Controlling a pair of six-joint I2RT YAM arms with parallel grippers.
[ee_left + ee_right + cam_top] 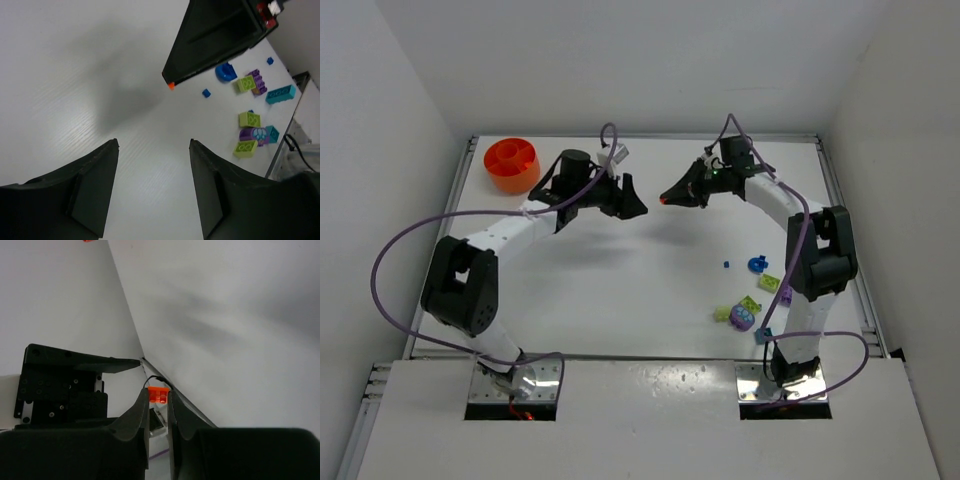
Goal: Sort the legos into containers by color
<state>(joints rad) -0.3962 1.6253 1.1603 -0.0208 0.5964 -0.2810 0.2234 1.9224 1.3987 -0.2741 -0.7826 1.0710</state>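
Pinching, right gripper: jaws nearly together, clenched on a small orange brick at the very fingertips.
Right gripper position: raised above the table, over its far middle, tip pointing left.
Left gripper: released, jaws apart, only bare table showing between them, nothing held.
Left gripper position: raised over the far middle of the table, tip facing the right gripper's tip, near it but not touching.
Orange brick seen from the left wrist: a small orange spot at the point of the right gripper's dark wedge.
Orange bowl: far left corner of the table, beyond the left arm, well apart from both grippers; contents impossible to tell.
Loose legos: clustered on the right side of the table, near the right arm's base.
Blues: blue curved piece at the cluster's edge nearest the grippers; tiny blue bit just beside it.
Upper pair: lime brick touching a purple brick.
Long teal brick: just beyond that pair, toward the table's right edge.
Lower group: second lime brick just beside a purple piece with a pale paw print; third lime brick on that piece's other side; small teal brick against it.
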